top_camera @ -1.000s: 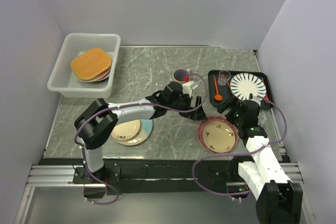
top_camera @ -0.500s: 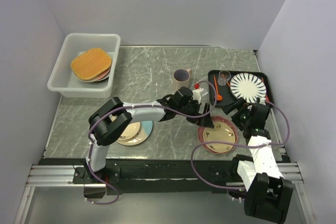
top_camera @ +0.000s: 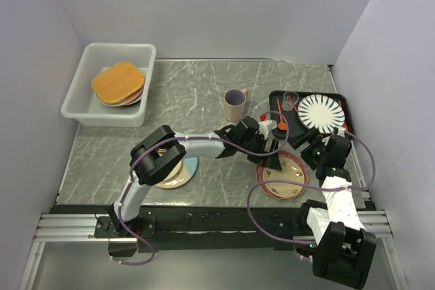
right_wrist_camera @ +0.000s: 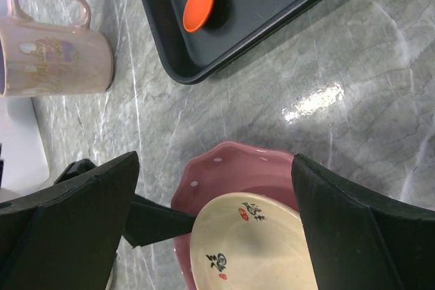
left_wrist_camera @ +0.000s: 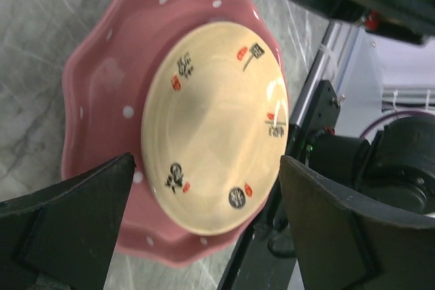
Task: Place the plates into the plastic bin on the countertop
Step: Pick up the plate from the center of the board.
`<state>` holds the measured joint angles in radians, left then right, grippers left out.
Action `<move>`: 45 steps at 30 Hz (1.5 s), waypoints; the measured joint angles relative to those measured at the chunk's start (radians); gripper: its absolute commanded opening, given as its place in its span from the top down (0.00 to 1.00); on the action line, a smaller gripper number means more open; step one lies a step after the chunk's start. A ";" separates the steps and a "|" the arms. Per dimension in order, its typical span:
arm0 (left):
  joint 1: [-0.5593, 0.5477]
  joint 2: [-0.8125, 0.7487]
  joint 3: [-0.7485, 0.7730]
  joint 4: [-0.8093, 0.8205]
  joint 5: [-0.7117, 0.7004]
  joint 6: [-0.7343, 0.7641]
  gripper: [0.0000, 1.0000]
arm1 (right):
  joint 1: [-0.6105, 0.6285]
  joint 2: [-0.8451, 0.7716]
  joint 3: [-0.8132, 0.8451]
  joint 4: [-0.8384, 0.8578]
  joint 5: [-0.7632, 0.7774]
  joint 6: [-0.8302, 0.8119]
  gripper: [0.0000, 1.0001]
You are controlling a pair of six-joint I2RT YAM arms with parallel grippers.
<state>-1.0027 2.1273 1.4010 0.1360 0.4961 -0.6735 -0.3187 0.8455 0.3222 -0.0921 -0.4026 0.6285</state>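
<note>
The left hand (left_wrist_camera: 207,188) hangs released over the pink scalloped dotted plate (left_wrist_camera: 102,100). Its fingers (left_wrist_camera: 68,222) are spread wide on either side of the rim and touch nothing, probably so that they can take an edge. A small cream floral plate (left_wrist_camera: 211,127) sits nested on it, so both could travel as one stack. They lie at 4 o'clock on the grey-green marble-look worktop (top_camera: 204,93). The right hand (right_wrist_camera: 214,202), also released, hovers at the stack's 1 to 2 o'clock, perhaps to steady it. The translucent white plastic bin (top_camera: 119,45) stands at 10 o'clock with plates stacked inside.
</note>
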 measured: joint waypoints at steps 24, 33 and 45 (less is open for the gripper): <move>-0.042 0.134 0.182 -0.146 -0.102 0.033 0.99 | -0.013 0.015 -0.003 0.041 -0.037 -0.002 0.00; -0.043 0.126 0.173 -0.146 -0.114 0.032 0.99 | -0.015 0.016 -0.003 0.046 -0.039 -0.002 0.00; 0.003 -0.006 0.008 -0.136 -0.162 0.023 0.99 | -0.016 0.009 -0.003 0.047 -0.066 -0.002 0.00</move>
<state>-0.9997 2.1208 1.4094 0.0002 0.3340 -0.6510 -0.3344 0.8543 0.3187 -0.0452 -0.4686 0.6262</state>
